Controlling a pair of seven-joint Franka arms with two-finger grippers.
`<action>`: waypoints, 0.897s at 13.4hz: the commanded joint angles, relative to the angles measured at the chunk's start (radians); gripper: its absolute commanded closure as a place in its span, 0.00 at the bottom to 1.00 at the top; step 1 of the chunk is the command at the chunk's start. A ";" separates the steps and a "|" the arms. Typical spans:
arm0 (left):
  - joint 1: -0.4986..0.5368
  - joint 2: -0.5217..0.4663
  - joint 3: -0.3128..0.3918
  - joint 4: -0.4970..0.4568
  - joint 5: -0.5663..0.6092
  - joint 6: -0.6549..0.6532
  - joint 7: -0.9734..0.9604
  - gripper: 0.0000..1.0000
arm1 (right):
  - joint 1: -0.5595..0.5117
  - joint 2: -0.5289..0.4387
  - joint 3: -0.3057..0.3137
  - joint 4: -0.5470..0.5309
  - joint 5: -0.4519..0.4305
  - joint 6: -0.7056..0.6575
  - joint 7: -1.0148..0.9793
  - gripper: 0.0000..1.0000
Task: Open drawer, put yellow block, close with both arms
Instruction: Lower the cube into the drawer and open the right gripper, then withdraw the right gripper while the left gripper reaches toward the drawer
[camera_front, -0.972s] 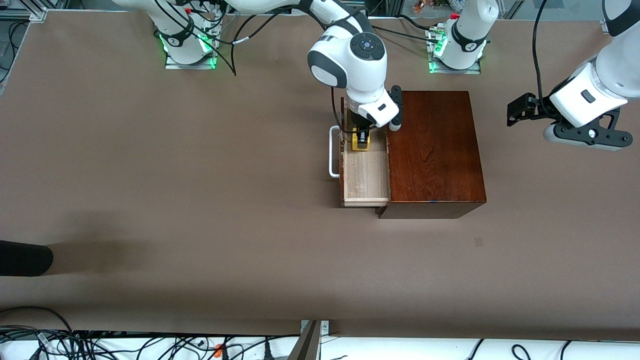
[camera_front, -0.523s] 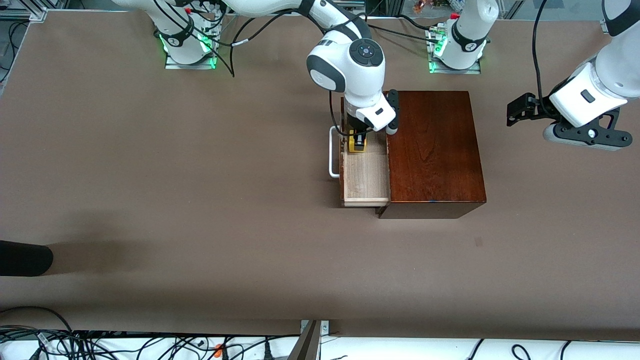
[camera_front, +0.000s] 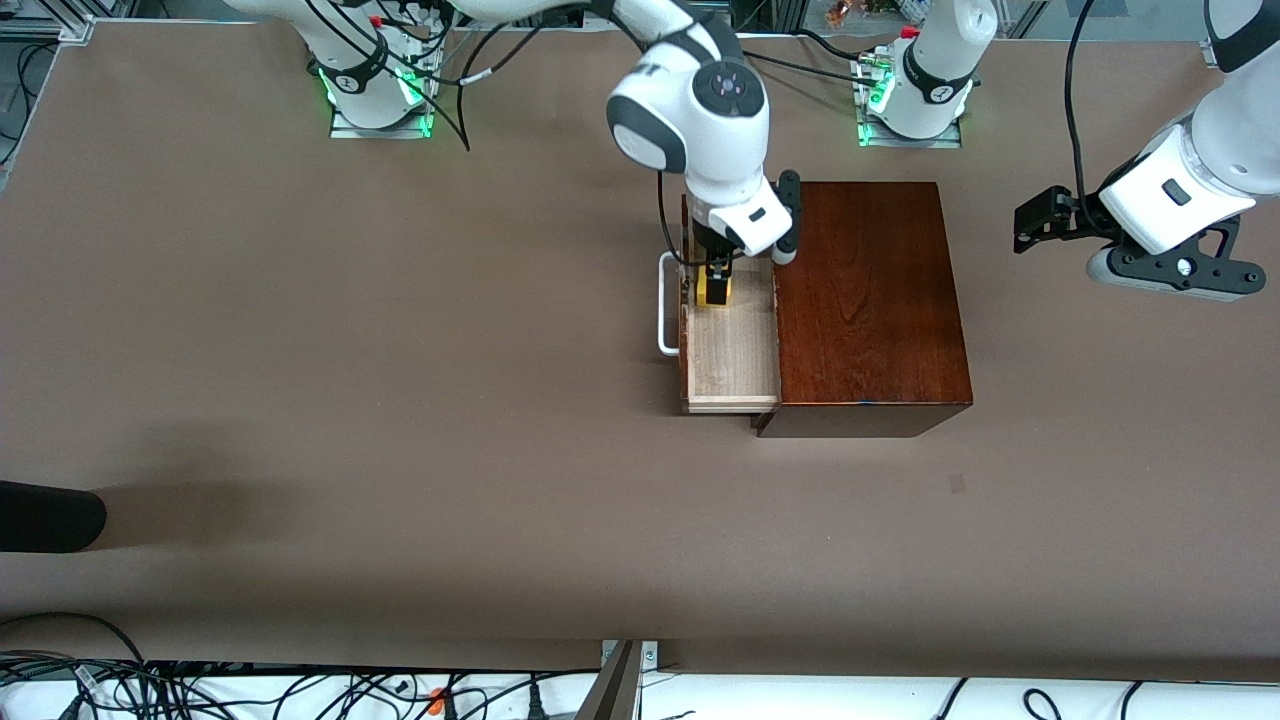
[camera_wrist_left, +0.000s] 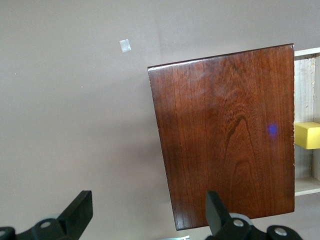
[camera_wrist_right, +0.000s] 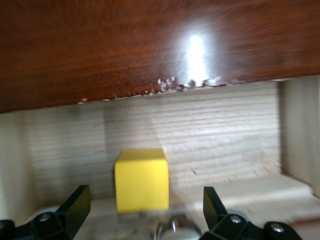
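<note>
Drawer (camera_front: 730, 345) stood pulled out of the box (camera_front: 870, 300) toward the right arm's end of the table, its pale floor exposed and its white handle (camera_front: 664, 305) at the front. Block (camera_front: 713, 289) rested on the drawer floor, in the part of the drawer farther from the front camera; the right wrist view showed it standing upright on the pale wood (camera_wrist_right: 141, 180), apart from both fingers. Right gripper (camera_front: 716, 278) hung just over the block with its jaws spread wide and nothing held, so the placing step appeared complete and the release clean. Left gripper (camera_front: 1040, 222) waited over bare table at the left arm's end, well apart from the box, jaws likewise parted and empty in the left wrist view (camera_wrist_left: 145, 215).

To finish this step well, the right arm would best lift straight up, keeping the fingers wide so that neither tip catches the block or the drawer walls. Any sideways drift before clearing the rim could knock the block or jolt the drawer. Closing calls for both arms: one should press squarely on the drawer front near the handle while the other steadies the box, since the box looked free to slide on the table. A slow, even push would keep the block from skidding.
</note>
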 joint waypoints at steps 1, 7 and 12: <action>0.001 0.007 0.000 0.016 -0.009 -0.003 -0.005 0.00 | -0.022 -0.101 0.004 0.032 0.023 -0.124 0.093 0.00; 0.001 0.010 0.000 0.016 -0.008 -0.003 -0.005 0.00 | -0.244 -0.335 -0.016 0.026 0.082 -0.220 0.127 0.00; 0.002 0.010 0.000 0.017 0.020 -0.001 -0.005 0.00 | -0.279 -0.448 -0.203 0.001 0.173 -0.387 0.194 0.00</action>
